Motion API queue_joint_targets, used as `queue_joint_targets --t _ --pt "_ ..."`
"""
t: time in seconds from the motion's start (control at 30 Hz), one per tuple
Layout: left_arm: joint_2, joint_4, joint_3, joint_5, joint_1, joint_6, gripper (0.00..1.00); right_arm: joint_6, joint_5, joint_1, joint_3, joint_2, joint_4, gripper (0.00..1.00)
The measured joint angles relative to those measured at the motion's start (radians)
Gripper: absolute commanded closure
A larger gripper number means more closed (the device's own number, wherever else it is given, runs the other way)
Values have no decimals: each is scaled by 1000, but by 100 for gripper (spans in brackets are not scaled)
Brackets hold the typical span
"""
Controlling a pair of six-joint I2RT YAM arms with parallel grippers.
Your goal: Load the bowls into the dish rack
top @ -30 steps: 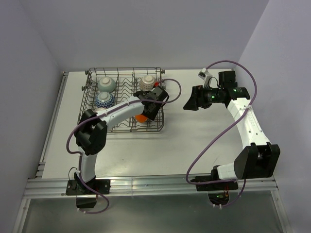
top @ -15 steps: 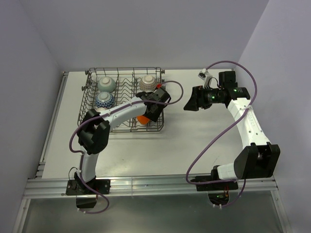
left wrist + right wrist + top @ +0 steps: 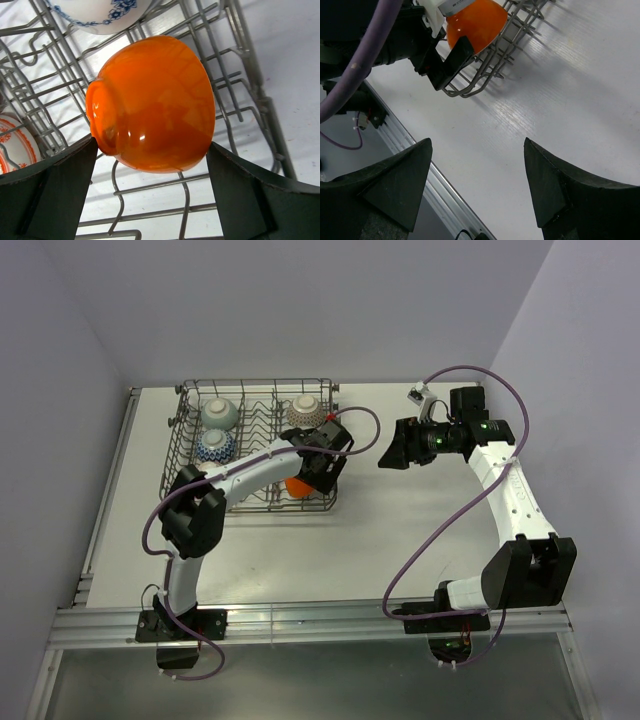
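While the dish rack (image 3: 258, 384) stands at the back left of the table (image 3: 300, 560), a pale green bowl (image 3: 220, 414) sits in its far left part, and a blue-white bowl (image 3: 216, 446) sits just in front of that one. More to the right, at the far side of the rack, is a pale patterned bowl (image 3: 304, 411). The left wrist view shows also a part of a red-orange patterned bowl (image 3: 15, 147) at its left edge, inside the rack. At the near right corner of the rack the left gripper (image 3: 151, 144) points down with its jaws spread wide. Between them lies the orange bowl (image 3: 150, 105), tilted on its side on the wires, its foot toward the left jaw. Both jaws are very close to its sides; if they touch it, I cannot tell. Right of the rack, apart from it, the right gripper (image 3: 385, 455) hangs over the table with jaws wide open and nothing between them.
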Motion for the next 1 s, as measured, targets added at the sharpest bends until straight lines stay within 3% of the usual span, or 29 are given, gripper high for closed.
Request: queue_joint_targets --t 0.03,0.43,0.67,0.8,0.87,1.0 --pt "0 1 3 9 0 2 1 0 0 0 0 0 0 19" --pt "-29 4 7 114 -1 13 1 -1 0 0 0 0 -5 18" --pt "-131 20 -6 211 18 27 0 0 0 0 0 0 -6 17" --pt "-230 42 -28 348 87 35 0 0 0 0 0 0 -6 15" --pt "-279 59 -33 442 147 40 1 1 0 0 0 -1 -6 0" --pt "-364 92 -37 612 290 50 0 2 2 0 3 -4 -5 0"
